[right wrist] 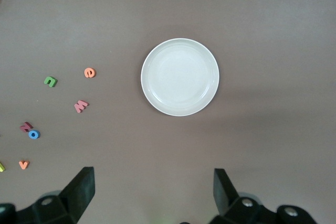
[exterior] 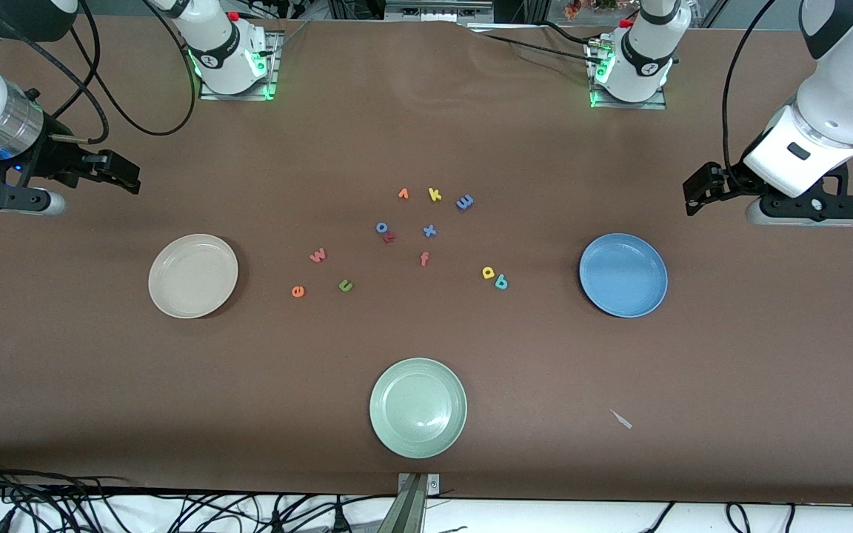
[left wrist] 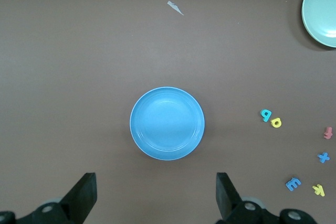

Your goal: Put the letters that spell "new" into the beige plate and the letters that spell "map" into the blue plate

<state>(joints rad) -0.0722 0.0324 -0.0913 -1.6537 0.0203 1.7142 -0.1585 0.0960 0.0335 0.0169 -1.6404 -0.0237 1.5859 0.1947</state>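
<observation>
The beige plate [exterior: 193, 275] [right wrist: 180, 76] lies empty toward the right arm's end. Beside it lie the pink-red w [exterior: 318, 256] [right wrist: 81, 106], orange e [exterior: 298, 291] [right wrist: 90, 72] and green n [exterior: 346, 286] [right wrist: 50, 81]. The blue plate [exterior: 623, 275] [left wrist: 167, 123] lies empty toward the left arm's end, with the yellow a [exterior: 488, 272] [left wrist: 276, 123] and teal p [exterior: 500, 281] [left wrist: 266, 114] touching each other beside it. The blue m [exterior: 464, 201] [left wrist: 293, 184] lies farther from the camera. My left gripper [exterior: 697, 192] [left wrist: 156, 192] and right gripper [exterior: 126, 178] [right wrist: 154, 190] hang open and empty, high above the table's ends.
A pale green plate [exterior: 417, 407] [left wrist: 323, 9] sits near the front edge. Between the two groups lie a yellow k [exterior: 435, 195], orange v [exterior: 403, 194], blue o [exterior: 382, 227], small red letter [exterior: 390, 237], blue x [exterior: 429, 231] and pink-red f [exterior: 424, 258]. A paper scrap [exterior: 621, 419] lies nearer the camera than the blue plate.
</observation>
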